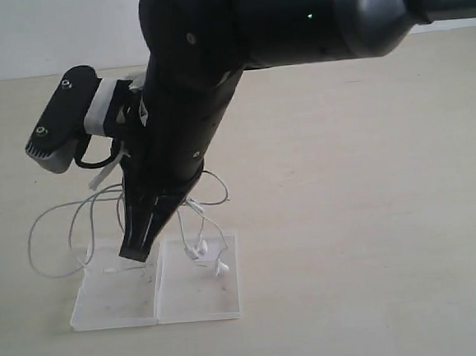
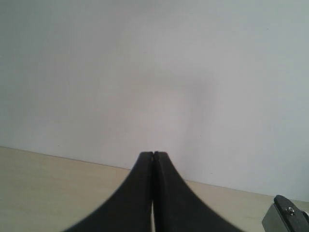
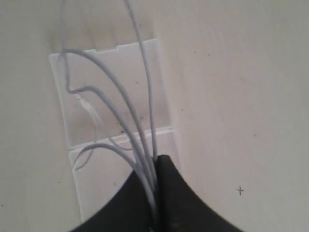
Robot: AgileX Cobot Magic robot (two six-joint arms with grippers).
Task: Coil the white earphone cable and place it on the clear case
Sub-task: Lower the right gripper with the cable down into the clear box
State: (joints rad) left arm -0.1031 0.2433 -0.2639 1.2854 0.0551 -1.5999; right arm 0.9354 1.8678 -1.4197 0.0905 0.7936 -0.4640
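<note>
- Only the right wrist view shows the right gripper [image 3: 155, 157] pinched shut on several strands of the thin white earphone cable [image 3: 145, 162].
- Exterior view: two earbuds [image 1: 220, 268] rest on the 3 o'clock half of the flat, transparent clear case [image 1: 108, 308]; loops trail toward 9 o'clock, seemingly off it.
- The left gripper [image 2: 153, 153] is closed, empty.

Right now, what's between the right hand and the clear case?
Just white earphone cable strands, pinched by the right hand; the right wrist view shows it.
</note>
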